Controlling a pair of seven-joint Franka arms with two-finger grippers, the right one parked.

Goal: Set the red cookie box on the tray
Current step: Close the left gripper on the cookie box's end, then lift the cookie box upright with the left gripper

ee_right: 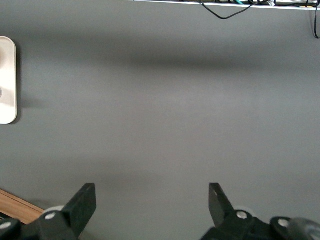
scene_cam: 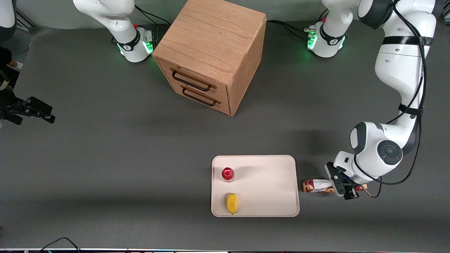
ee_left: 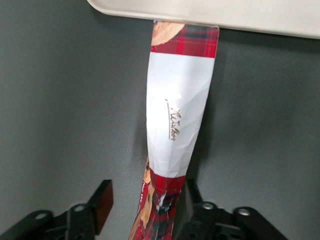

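The red cookie box (scene_cam: 315, 186) lies on the grey table beside the cream-white tray (scene_cam: 267, 182), toward the working arm's end, with one end close to the tray's rim. In the left wrist view the box (ee_left: 180, 115) shows its white patch and red tartan, pointing at the tray (ee_left: 250, 15). My left gripper (scene_cam: 346, 191) is low over the box's other end. It is open (ee_left: 145, 200), with the box between the fingers: one finger (ee_left: 102, 202) stands apart from it, the other (ee_left: 189, 197) is right against it.
On the tray stand a small red-capped bottle (scene_cam: 227, 174) and a yellow object (scene_cam: 231, 203). A wooden drawer cabinet (scene_cam: 211, 52) stands farther from the front camera, mid-table. The tray's edge (ee_right: 7, 80) shows in the right wrist view.
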